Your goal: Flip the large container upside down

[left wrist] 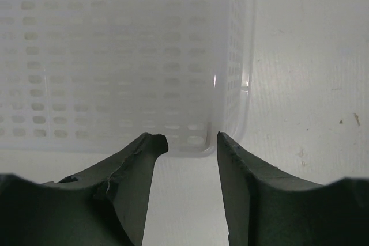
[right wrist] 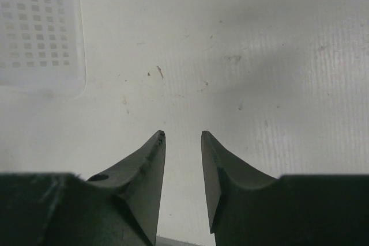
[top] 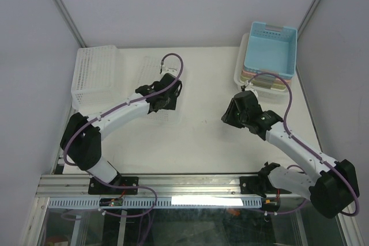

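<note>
The large container (top: 153,70), a wide shallow translucent tub with a perforated grid base, lies flat on the table left of centre. My left gripper (top: 167,99) hovers over its near right part. In the left wrist view the container (left wrist: 115,56) fills the upper left. My left gripper (left wrist: 192,139) is open and empty, its fingertips just short of the container's rounded near corner. My right gripper (top: 233,113) is open and empty over bare table at centre right (right wrist: 183,136). A corner of a perforated whitish tub (right wrist: 40,27) shows at the upper left of the right wrist view.
A taller opaque white mesh basket (top: 95,76) stands at the far left, beside the large container. A blue tub (top: 271,50) is stacked on a white tub (top: 239,67) at the far right. Grey walls close in the table on three sides.
</note>
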